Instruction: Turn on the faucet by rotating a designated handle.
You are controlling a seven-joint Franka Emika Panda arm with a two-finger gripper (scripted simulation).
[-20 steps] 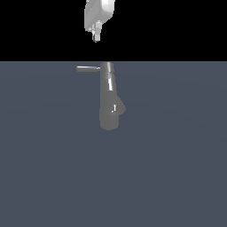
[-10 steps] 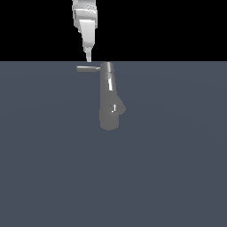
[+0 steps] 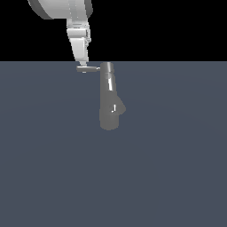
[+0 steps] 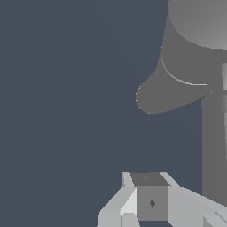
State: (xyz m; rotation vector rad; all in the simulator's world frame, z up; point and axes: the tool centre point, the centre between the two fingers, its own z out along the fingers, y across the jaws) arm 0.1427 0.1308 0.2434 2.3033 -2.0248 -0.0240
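Exterior view: the worktop (image 3: 53, 177) is a plain slate surface. I see the faucet (image 3: 109, 99) standing near its middle, narrow end toward the horizon line. The claw (image 3: 82, 63) has its tip at the outer end of the handle (image 3: 88, 68), which sticks out toward the exterior view's left. I cannot tell whether the claw is open or closed, nor whether it touches the rod. I judge the approach done; rotation appears not yet begun. No brand, label or writing is readable.
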